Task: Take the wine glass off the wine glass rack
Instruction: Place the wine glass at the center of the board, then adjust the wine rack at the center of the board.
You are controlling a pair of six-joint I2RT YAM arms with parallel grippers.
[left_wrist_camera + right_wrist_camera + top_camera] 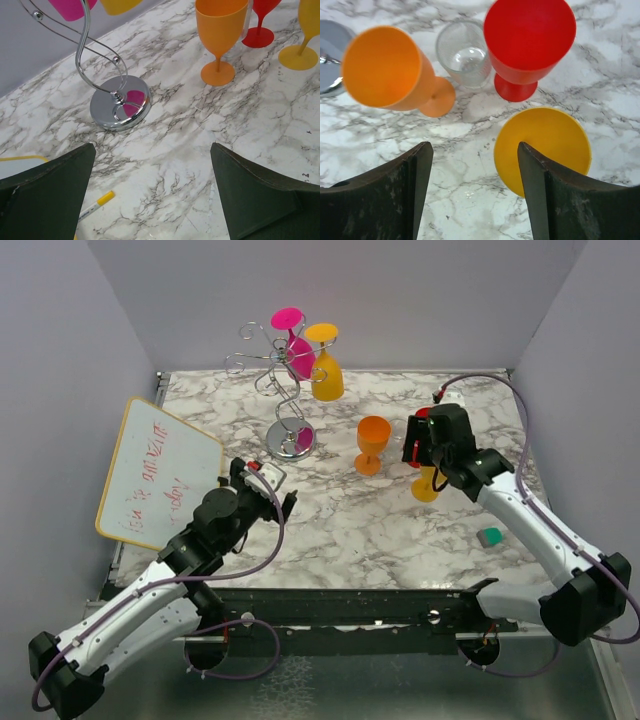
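The left gripper [152, 147] stands open and empty, just in front of the wine glass rack [290, 438]. The right gripper [474, 146] is open, right of it. The pink wine glass [297, 355] hangs inverted at the rack's top; advise sliding the stem outward, not pulling down.

Your chrome rack [290, 438] stands upright at the back; 2 glasses hang inverted from it, a pink glass [298, 352] and a yellow glass [327, 373].

A small walled booth around a marble-patterned table [380, 530], evenly lit.
From where I stand, 3 plain pale grey walls box it in: the back wall [400, 300], the left wall [50, 350] and the right wall [590, 330]. The tabletop is white with grey veins (shadows on it fall soft and short), and a dark rail [350, 602] runs along its near edge.
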